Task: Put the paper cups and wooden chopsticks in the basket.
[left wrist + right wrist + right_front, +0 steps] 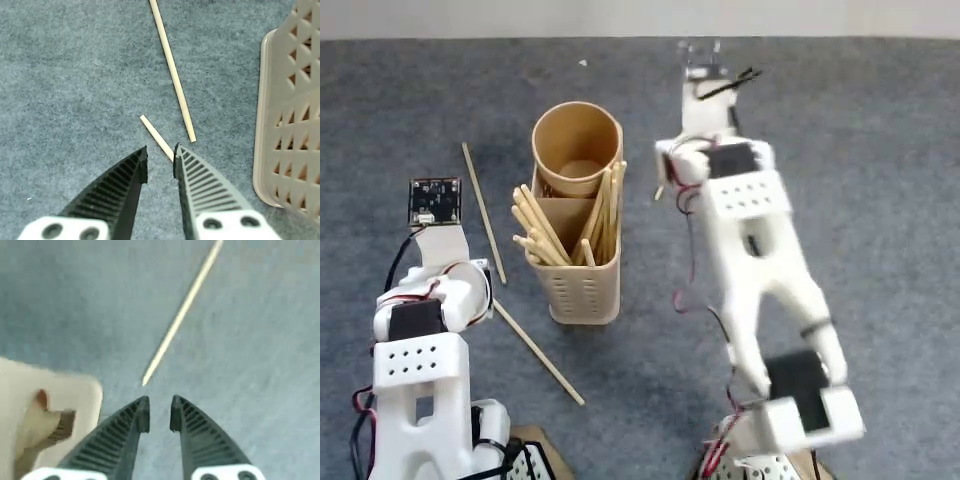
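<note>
- Basket (pixel 585 290): stands at the centre of the high view frame on the grey carpet (pixel 840 150). The compartment toward the top of the frame holds one paper cup (pixel 577 145), upright. The compartment below it holds a bundle of wooden chopsticks (pixel 570 235), leaning at mixed angles.
- Upper loose chopstick (pixel 485 215): lies on the carpet at centre left, near the basket and almost vertical in the frame.
- Lower loose chopstick (pixel 540 353): lies diagonally from the left arm toward the lower centre.
- Left gripper (pixel 160 154): jaws a narrow gap apart, gripping nothing. One end of the lower loose chopstick passes behind one fingertip. The near end of the upper loose chopstick lies just beyond.
- Right gripper (pixel 159 412): jaws a narrow gap apart, empty, above the carpet. A third chopstick (pixel 182 315) ends just ahead of the fingertips, clear of them.
- Beige corner (pixel 50 390) beside the right gripper: probably the basket.
</note>
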`<act>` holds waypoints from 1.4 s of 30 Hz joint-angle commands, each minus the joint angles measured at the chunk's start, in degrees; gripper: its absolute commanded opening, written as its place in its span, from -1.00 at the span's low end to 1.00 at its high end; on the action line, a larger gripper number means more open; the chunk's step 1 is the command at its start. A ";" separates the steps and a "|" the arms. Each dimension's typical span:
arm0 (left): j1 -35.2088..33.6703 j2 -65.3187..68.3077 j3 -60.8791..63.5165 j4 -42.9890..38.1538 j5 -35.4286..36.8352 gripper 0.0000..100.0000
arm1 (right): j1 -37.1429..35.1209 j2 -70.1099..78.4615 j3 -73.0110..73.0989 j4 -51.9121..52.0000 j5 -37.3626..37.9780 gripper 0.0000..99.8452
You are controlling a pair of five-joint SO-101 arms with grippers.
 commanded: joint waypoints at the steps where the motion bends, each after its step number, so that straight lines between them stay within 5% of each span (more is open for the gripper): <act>1: 0.92 -0.84 -0.31 -0.79 -0.44 -0.75 | 4.62 -6.02 0.75 -3.82 7.03 -0.82; 8: 0.92 -0.84 -0.31 -0.70 -0.44 -0.75 | 6.29 11.74 7.25 -26.86 15.82 -0.82; 11: 0.92 -0.84 -0.22 -0.70 -0.44 -0.75 | 5.05 16.31 6.20 -27.38 15.30 -0.81; 21: 0.92 -0.84 -0.22 -0.88 -0.44 -0.75 | 5.41 17.27 6.81 -24.04 3.08 -0.10; 27: 0.48 -1.01 -0.31 -0.79 -0.44 -0.76 | 9.63 17.27 6.81 -21.14 2.81 -0.10; 35: -7.08 -0.92 -9.45 1.67 -0.35 -0.76 | 19.38 17.10 7.25 -3.38 2.64 -0.12; 42: -6.99 -0.66 -17.19 3.78 0.09 -0.75 | 19.56 16.92 6.81 3.03 3.16 -0.79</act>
